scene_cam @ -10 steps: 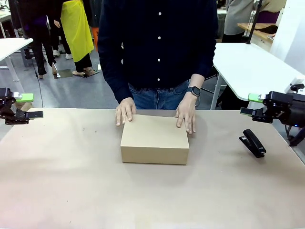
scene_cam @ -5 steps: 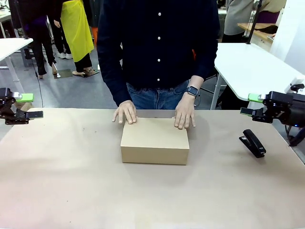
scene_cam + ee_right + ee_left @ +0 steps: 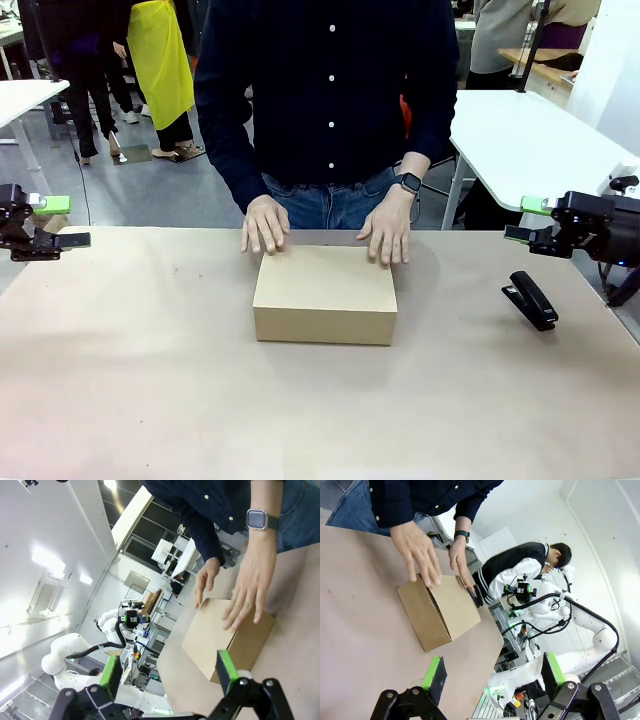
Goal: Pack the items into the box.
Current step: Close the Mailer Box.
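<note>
Jaws, left gripper (image 3: pixel 58 222): spread wide with nothing between the green pads, hanging at the left edge of the table (image 3: pixel 150 400); in its own wrist view the two fingers stand well apart.
Jaws, right gripper (image 3: pixel 528 220): spread wide too and empty, hanging at the table's right edge.
Near table: bare brown surface in front of the box.
Box (image 3: pixel 325 293): plain cardboard, lid shut, flat at the middle of the table, well apart from both grippers.
Stapler (image 3: pixel 530 299): black, lying on the table right of the box, below the right gripper.
Person's hands: both at the box's far edge, fingers pointing down; the hand at picture left (image 3: pixel 264 223) is at the far left corner, the one with the wristwatch (image 3: pixel 387 229) rests its fingertips on the lid near the far right corner.
Items: pouch and knife cannot be made out.
Far side: person in a dark buttoned shirt stands against the table edge.
</note>
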`<state>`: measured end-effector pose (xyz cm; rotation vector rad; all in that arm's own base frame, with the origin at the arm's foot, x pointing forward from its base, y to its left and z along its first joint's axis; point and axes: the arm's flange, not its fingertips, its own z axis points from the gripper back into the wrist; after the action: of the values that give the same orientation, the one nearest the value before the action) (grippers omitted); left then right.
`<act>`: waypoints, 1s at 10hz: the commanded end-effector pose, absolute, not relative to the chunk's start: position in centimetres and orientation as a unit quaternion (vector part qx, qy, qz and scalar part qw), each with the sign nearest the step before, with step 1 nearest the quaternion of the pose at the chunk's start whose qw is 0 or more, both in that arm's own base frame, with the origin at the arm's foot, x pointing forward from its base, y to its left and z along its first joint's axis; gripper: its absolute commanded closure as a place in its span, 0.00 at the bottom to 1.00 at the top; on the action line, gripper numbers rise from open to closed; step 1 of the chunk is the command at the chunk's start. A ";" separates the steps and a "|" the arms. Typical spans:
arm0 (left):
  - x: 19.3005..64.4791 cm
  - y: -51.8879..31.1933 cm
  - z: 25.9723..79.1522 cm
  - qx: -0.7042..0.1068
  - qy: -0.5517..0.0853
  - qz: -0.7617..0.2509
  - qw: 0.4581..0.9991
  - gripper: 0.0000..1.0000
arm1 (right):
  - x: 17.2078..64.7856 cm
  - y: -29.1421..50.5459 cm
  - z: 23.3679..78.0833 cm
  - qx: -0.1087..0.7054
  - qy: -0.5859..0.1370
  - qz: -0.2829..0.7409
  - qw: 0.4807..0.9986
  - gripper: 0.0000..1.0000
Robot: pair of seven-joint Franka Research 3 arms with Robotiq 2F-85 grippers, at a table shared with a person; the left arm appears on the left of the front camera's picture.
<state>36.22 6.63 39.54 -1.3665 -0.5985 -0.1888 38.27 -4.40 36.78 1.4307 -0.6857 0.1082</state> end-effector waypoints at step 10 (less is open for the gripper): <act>36.1 6.8 39.7 -0.616 -0.280 -0.092 0.730 0.00 | 38.3 -4.3 37.0 0.645 -0.310 0.051 0.697 0.00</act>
<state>36.22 6.63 39.54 -1.3665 -0.5985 -0.1888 38.27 -4.40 36.78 1.4307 -0.6857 0.1082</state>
